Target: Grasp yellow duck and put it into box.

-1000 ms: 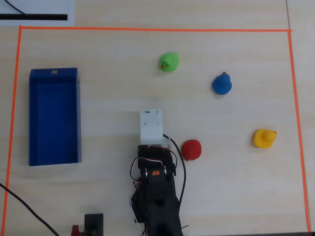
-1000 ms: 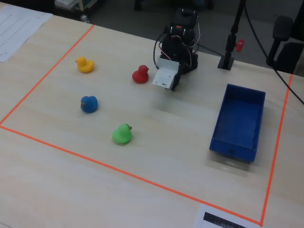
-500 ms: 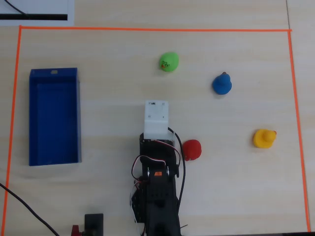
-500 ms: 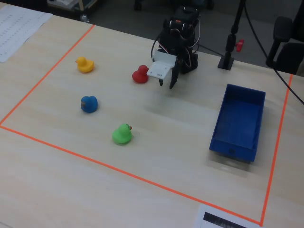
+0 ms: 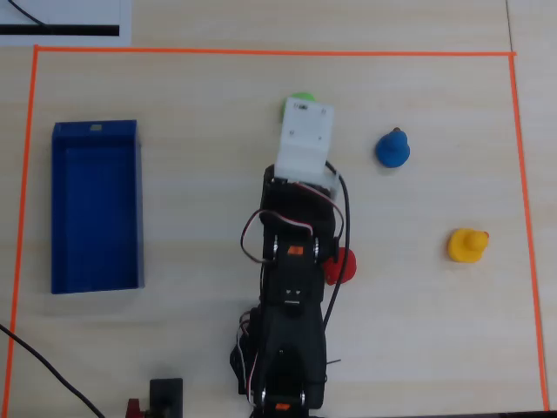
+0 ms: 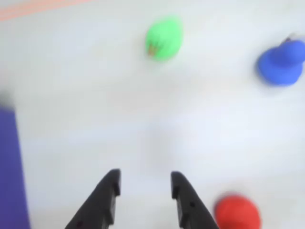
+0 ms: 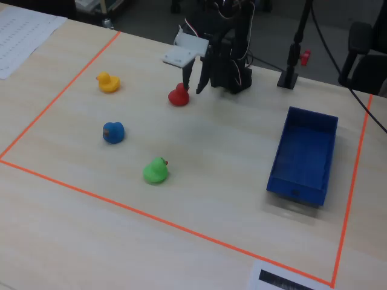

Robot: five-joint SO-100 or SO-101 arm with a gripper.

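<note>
The yellow duck [image 5: 467, 245] stands on the table at the right in the overhead view and at the far left in the fixed view [image 7: 108, 82]. It is out of the wrist view. The deep-blue box [image 5: 96, 205] lies empty at the left, at the right in the fixed view [image 7: 304, 154]; its edge shows in the wrist view [image 6: 9, 167]. My gripper [image 6: 145, 179] is open and empty, raised above bare table near the arm's base [image 7: 192, 89]. It is far from the yellow duck. In the overhead view the white camera mount [image 5: 305, 139] hides it.
A red duck [image 7: 178, 95] sits just beside my gripper, at the lower right of the wrist view [image 6: 237, 212]. A green duck [image 6: 163, 39] and a blue duck [image 6: 282, 62] stand ahead. Orange tape [image 5: 261, 53] outlines the work area.
</note>
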